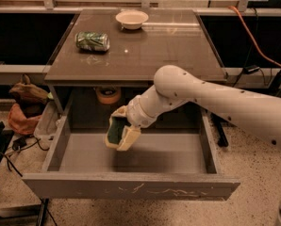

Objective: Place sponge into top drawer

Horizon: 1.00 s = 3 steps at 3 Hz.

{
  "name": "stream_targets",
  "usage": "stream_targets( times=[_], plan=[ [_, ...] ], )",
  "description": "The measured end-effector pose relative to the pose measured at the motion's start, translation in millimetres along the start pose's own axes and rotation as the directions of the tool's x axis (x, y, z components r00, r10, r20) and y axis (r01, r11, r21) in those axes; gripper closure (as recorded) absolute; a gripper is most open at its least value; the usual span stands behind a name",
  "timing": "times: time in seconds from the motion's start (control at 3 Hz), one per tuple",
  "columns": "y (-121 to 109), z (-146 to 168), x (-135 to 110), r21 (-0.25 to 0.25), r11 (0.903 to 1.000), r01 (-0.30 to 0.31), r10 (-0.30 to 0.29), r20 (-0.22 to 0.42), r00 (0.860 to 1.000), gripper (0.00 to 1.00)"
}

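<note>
Camera view: it looks from the front and above on the counter (145,51) and on the open top drawer (84,186) below it.
Claw: the claw (116,142) is near the middle of the frame, a little to the left. It is at the end of the white arm (225,102) that comes in from the right edge, and it points down and to the left, over the inside of the drawer.
Claw state: the two cream fingers (129,138) are clamped on the sponge, one on each side.
Sponge: the sponge (115,132) sits between the fingers with its dark green face toward the camera. It hangs over the left half of the drawer, and as far as I can judge it does not touch the floor.
Top drawer: pulled far out, in the lower part of the frame, with white scratches on the front panel.
Counter: a crushed green can (92,40) at upper left and a small white bowl (132,19) at upper middle, both well apart from the claw.
Handling: I judge the sponge very light and soft. It gives under pressure, so a hold across two opposite sides suits it. It is neither fragile nor slippery.
Next move: probably to lower a little and open the fingers; a short drop should do no harm.
</note>
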<state>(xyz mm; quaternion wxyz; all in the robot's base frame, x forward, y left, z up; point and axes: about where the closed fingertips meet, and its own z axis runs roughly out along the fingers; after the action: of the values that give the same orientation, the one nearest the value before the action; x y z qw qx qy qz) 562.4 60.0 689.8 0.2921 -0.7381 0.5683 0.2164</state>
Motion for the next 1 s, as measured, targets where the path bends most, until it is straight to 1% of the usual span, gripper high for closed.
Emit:
stream_targets(
  times=[0.33, 0.67, 1.0],
  plan=[
    [-29.8, 42.1, -7.2, 0.093, 0.9957, 0.000, 0.006, -0.065, 0.998, 1.00],
    [-29.0, 41.5, -6.4, 0.091, 0.9958, 0.002, 0.004, -0.065, 0.998, 1.00],
    [-28.5, 67.9, 4.3, 0.058, 0.9980, -0.023, 0.024, -0.017, 1.000, 1.00]
  ],
)
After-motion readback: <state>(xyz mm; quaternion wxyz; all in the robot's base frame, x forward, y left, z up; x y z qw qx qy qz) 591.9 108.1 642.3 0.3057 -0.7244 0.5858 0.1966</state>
